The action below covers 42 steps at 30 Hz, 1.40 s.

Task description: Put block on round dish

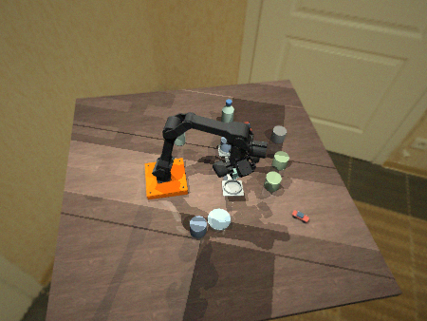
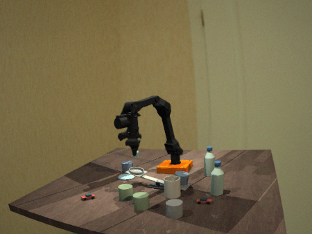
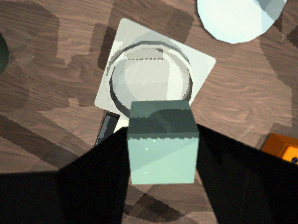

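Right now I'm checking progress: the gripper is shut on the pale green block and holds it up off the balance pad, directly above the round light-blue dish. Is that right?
Not quite. The gripper is shut on the pale green block and holds it raised, but the wrist view shows it above the white balance pad and its ring; the round light-blue dish lies off to one side.

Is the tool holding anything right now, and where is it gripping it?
Yes. The tool is shut on the pale green block, its fingers pressing the block's two opposite side faces, with the block raised above the balance pad.
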{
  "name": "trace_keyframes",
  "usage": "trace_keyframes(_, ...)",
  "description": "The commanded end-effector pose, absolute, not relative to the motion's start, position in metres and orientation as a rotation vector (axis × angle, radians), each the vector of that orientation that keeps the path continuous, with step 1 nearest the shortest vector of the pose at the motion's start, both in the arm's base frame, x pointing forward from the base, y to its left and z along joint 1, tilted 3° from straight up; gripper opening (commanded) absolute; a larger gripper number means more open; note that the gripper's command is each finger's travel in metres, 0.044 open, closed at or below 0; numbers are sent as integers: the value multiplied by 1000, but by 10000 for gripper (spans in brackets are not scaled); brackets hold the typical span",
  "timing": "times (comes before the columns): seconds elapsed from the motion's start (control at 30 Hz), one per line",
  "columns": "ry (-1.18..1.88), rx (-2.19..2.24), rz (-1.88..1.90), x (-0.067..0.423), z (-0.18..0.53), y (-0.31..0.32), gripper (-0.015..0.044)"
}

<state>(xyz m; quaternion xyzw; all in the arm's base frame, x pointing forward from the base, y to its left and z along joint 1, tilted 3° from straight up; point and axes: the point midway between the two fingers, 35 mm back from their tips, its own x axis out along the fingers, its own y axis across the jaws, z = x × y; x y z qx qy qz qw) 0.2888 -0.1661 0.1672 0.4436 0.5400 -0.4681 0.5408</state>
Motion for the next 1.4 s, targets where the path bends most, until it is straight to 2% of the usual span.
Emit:
trace_keyframes(0.0, 1280, 1059, -1113, 287, 169, -170, 0)
trace_keyframes(0.63, 1280, 1048, -1125, 196, 77, -267, 0)
trace_keyframes(1.37, 1280, 1048, -1125, 193, 34, -269, 0)
